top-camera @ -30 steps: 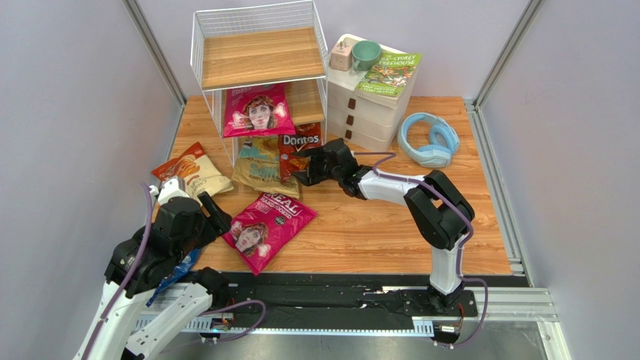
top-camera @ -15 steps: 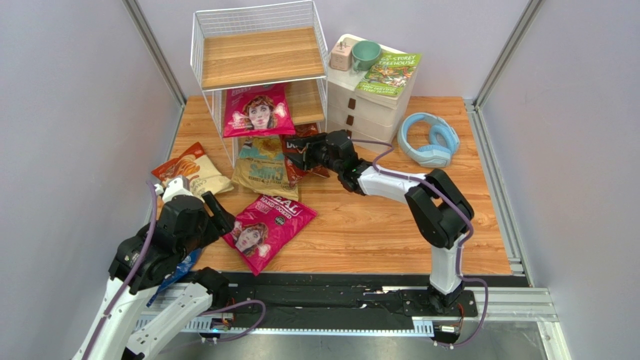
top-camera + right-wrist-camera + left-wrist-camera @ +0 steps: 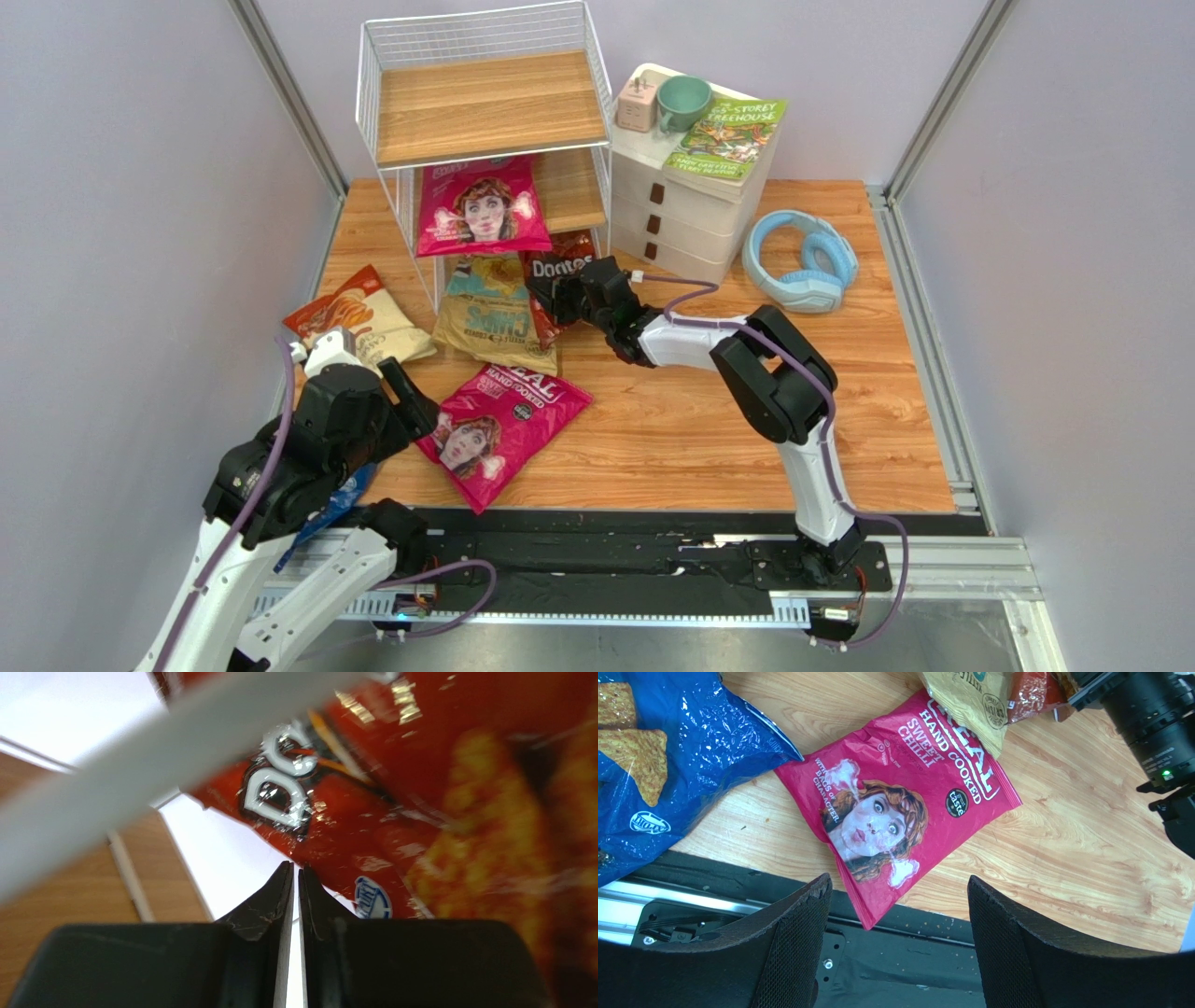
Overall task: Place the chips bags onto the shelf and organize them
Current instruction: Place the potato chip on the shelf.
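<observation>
Red Doritos bag (image 3: 565, 261) sits at the shelf's (image 3: 484, 112) lowest tier, right of the tan "CHIPS" bag (image 3: 484, 311); logo end far, long axis near-to-far; right gripper (image 3: 550, 297) across its middle from the right. Right wrist view: fingers almost together, thin slit, tips at the bag's (image 3: 421, 777) left edge; can't tell if foil is pinched. Left gripper (image 3: 898, 885) wide apart, holding nothing, over the magenta bag (image 3: 899, 812); blue Doritos bag (image 3: 682, 756) clear only there.
</observation>
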